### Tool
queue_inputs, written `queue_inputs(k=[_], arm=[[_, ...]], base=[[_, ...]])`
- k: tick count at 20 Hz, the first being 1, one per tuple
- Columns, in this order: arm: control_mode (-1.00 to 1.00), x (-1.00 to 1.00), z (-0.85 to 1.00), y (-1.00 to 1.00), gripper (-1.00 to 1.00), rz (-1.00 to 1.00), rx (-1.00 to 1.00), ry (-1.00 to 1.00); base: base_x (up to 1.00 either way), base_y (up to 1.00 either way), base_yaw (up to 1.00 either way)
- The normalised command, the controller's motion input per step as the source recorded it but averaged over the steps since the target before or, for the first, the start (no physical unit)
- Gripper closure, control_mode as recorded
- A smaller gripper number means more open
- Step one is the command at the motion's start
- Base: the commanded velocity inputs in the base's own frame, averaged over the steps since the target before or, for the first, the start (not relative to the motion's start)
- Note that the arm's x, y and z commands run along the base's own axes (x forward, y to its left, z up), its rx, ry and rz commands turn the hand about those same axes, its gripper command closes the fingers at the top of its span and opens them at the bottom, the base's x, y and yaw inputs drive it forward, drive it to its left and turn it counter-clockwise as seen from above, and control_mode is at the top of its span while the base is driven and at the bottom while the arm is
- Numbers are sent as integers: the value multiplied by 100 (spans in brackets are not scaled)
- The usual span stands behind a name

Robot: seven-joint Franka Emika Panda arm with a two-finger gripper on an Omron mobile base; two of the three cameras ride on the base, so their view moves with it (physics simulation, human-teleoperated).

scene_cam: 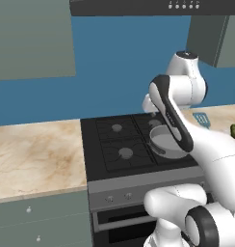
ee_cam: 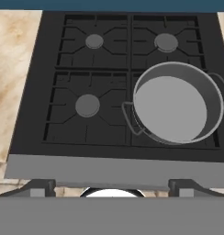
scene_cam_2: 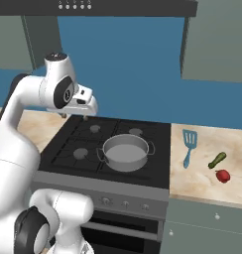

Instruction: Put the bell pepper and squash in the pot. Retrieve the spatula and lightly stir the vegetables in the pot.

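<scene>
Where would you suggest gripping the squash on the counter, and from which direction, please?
Probably across the middle of the squash, coming straight down from above: it lies flat on the counter, slim and elongated, so the jaws should straddle its narrow width. The bell pepper lies close by, so stay clear of that end.

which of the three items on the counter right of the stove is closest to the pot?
The spatula. It lies nearest the stove's edge, blue with a slotted head; the green squash and red bell pepper sit farther right of the pot.
</scene>
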Motion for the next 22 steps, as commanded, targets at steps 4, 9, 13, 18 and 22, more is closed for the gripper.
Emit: queue_inputs(k=[4, 9, 13, 18, 22], arm=[[-100, -28, 0, -1, -100, 0, 0, 0], [-100, -13, -2, -35, -100, -5, 3, 0], [-100, 6, -29, -97, -100, -15, 21, -1], [-100, 11, -37, -100, -100, -17, 28, -2], [-100, 4, -39, -100, -100, -18, 13, 0]], base=[[0, 0, 0], [0, 0, 0], [0, 0, 0], [0, 0, 0], [0, 0, 0]])
